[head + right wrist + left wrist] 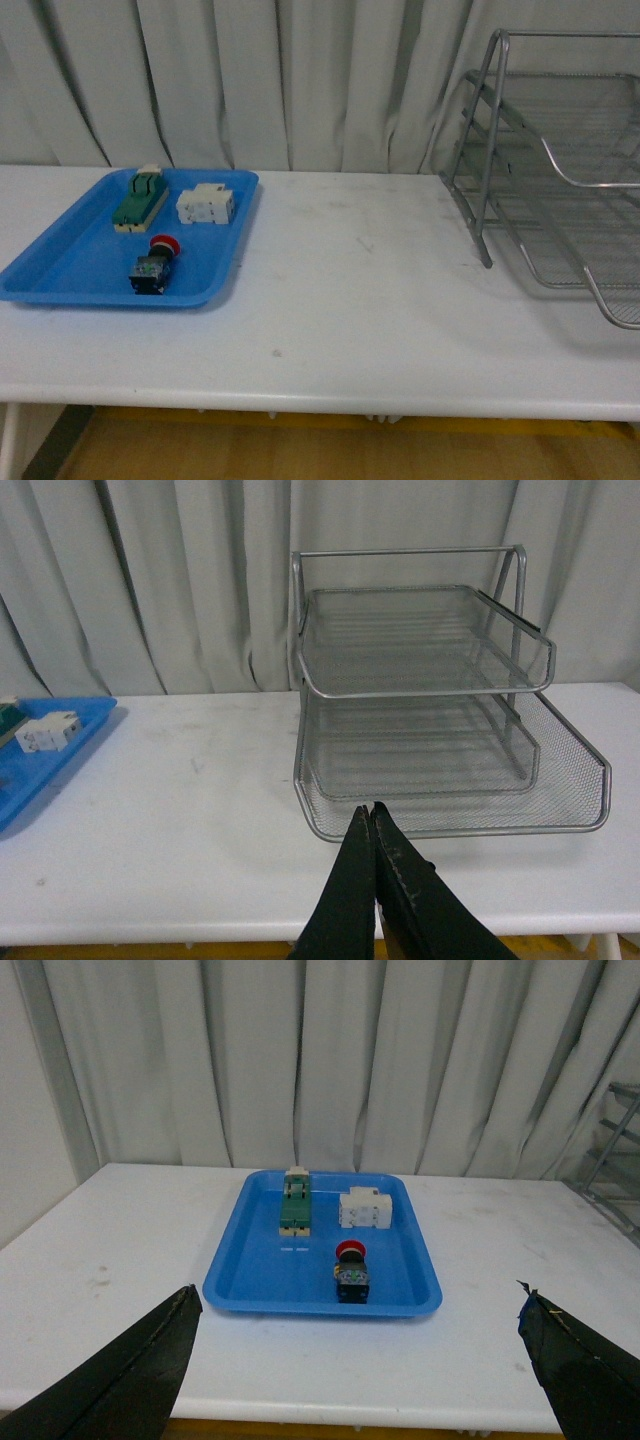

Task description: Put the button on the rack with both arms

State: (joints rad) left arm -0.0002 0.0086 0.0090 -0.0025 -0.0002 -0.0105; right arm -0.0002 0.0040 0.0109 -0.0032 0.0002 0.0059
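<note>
Front view: smooth white worktop [360, 300], with a broad bare stretch between the blue plastic tray [70, 265] at left and the silver wire-mesh rack [585, 235] at right, which is cut by the right frame edge. The button [155, 263], round red cap on a blocky black body, lies in the tray by its near rim. Left fingers [130, 1380] spread wide; right fingers [350, 900] pressed together, holding nothing.

Blue tray [70, 268] on white table [360, 300], green-topped block [140, 199] beside white terminal block [206, 205] inside, pale curtain [250, 80] behind
</note>
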